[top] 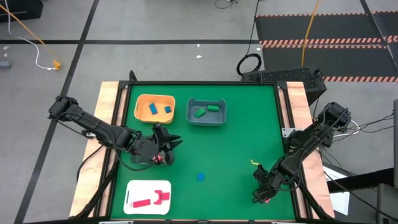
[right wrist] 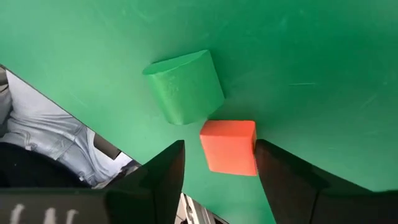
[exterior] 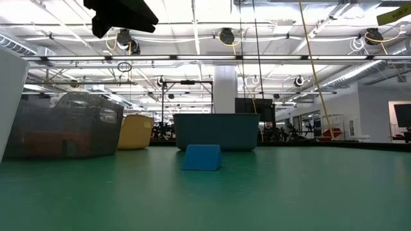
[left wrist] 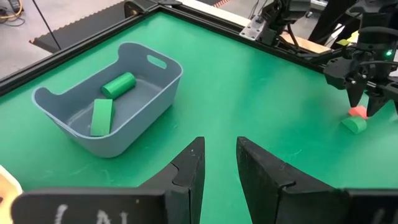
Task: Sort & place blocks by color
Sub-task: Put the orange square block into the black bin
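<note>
My right gripper (top: 262, 195) is low over the table's near right part, open. In the right wrist view its fingers (right wrist: 219, 147) stand on either side of a red cube (right wrist: 229, 147) that rests on the green mat. I see a gap on one side and cannot tell about the other. A green half-round block (right wrist: 185, 86) lies just beyond the cube, touching its corner. A blue block (top: 200, 177) (exterior: 201, 157) sits alone mid-table. My left gripper (top: 166, 148) (left wrist: 219, 146) hovers open left of centre, holding nothing.
The orange bin (top: 155, 107) at the far left holds two blue blocks. The grey bin (top: 206, 112) (left wrist: 155, 93) beside it holds two green ones. The white flat tray (top: 148, 196) at the near left carries red pieces. Open mat lies between the bins and the blue block.
</note>
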